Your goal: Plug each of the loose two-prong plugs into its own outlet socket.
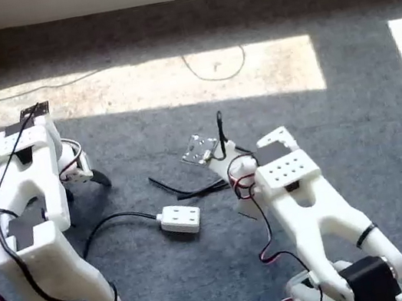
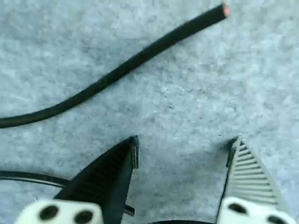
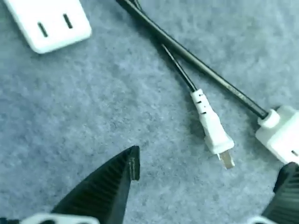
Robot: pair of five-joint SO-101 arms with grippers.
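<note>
Underneath, grey short-pile carpet covers the floor. Left gripper: ribbed wedge fingers spread wide, nothing held, above a smooth black cable. Right gripper: even wider, empty. White rectangular outlet block lies between the arms. White moulded two-prong plug, flat metal prongs, lies loose beside the right gripper, apart from the block.

No legible text, labels, numbers or signs — none readable on outlet block or plug.
</note>
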